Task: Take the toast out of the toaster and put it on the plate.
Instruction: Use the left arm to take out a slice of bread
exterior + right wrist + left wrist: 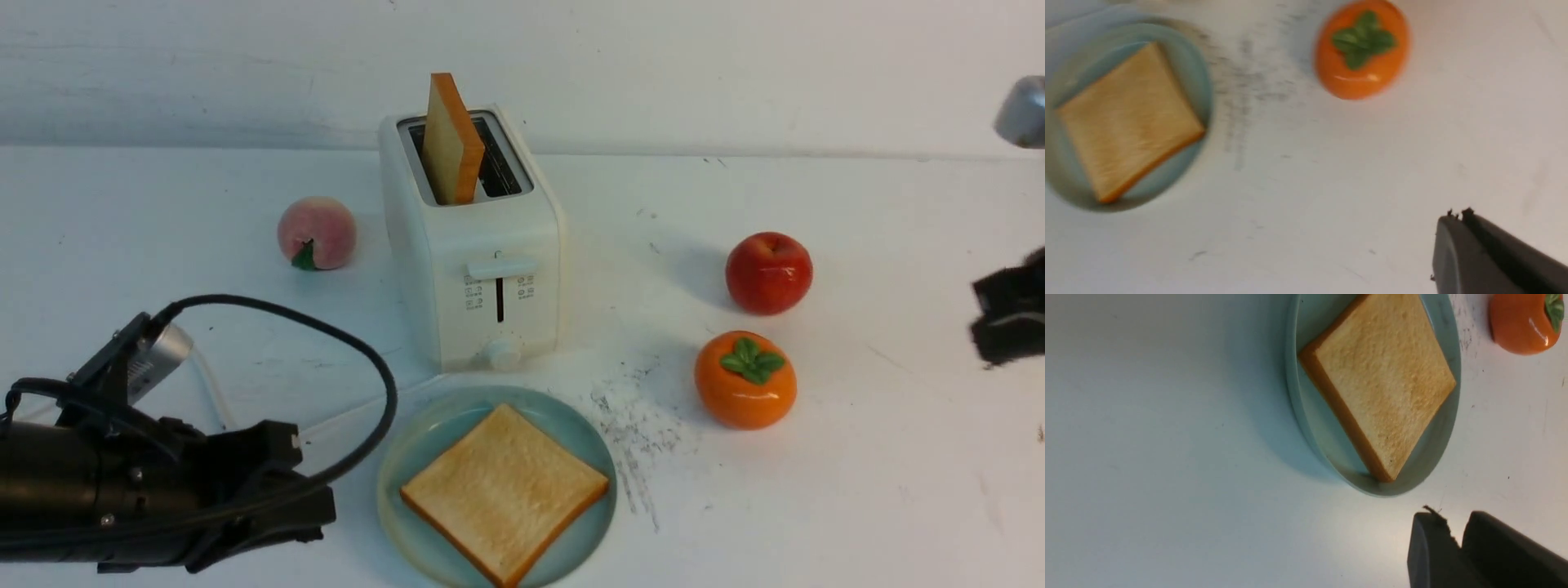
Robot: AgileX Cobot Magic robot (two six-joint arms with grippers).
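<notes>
Well, one flat slice (pixel 504 490) is already lying on the plate (pixel 406 457), just in front of the toaster (pixel 473 269). A second, upright slice (pixel 451 143) is standing tall out of one of the toaster's slots, leaning a little. So I'd judge the job is sitting between rounds, with that second slice waiting to be fetched.

The left gripper (pixel 326 510) is hanging low beside the plate, its jaws drawn nearly together on nothing. The right gripper (pixel 1457 218) is out at the far right, pinched closed and likewise empty. Whichever arm is going in will be needing to spread its jaws, take the slice by its broad faces and lift straight up.

A peach (pixel 317 233) is sitting left of the toaster, and an apple (pixel 769 272) and a persimmon (pixel 745 380) are well off to its right. None is blocking the way. The snag is that the plate is largely covered, so the second slice will likely be landing partly on the first.
</notes>
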